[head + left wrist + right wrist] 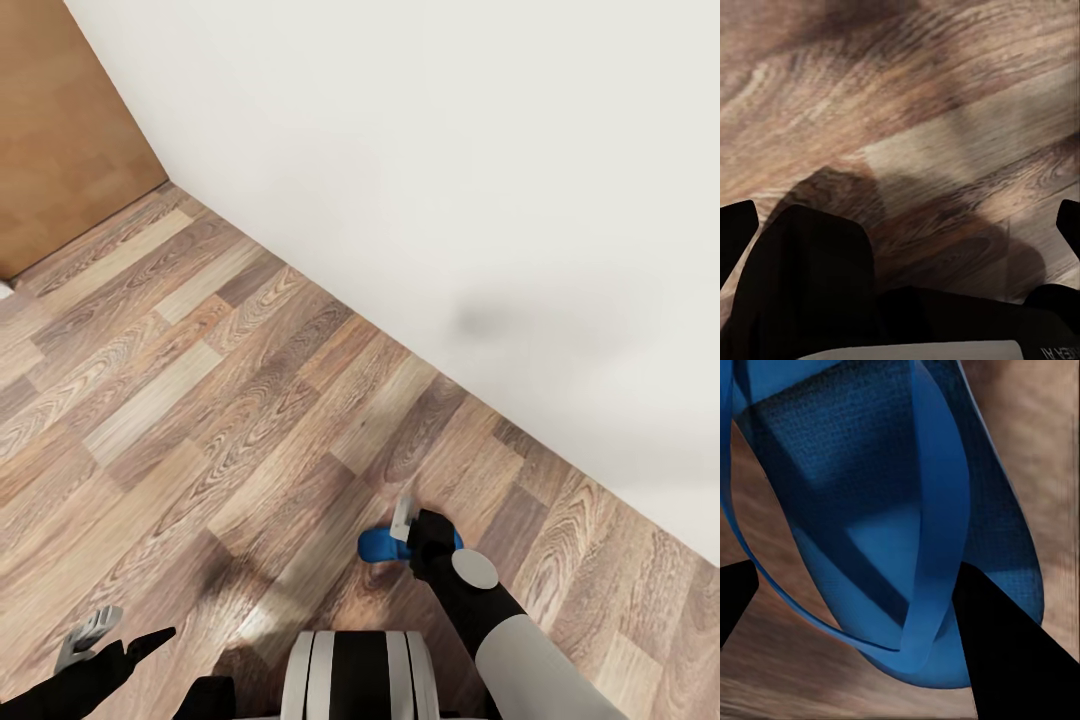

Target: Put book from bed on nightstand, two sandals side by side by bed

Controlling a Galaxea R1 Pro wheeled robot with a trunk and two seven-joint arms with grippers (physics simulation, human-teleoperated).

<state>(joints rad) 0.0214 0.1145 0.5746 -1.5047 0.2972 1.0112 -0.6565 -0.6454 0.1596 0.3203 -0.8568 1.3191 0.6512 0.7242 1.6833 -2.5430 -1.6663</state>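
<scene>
Sandal [375, 545] in lowered right arm's jaws

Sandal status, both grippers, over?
Right gripper shut on blue sandal, carried above the wood floor. Left gripper open, empty. White wall close ahead; bed not in sight.

White wall [450, 180] blocks ahead and right; wood floor [180, 400] open leftward toward brown door [60, 130]
</scene>
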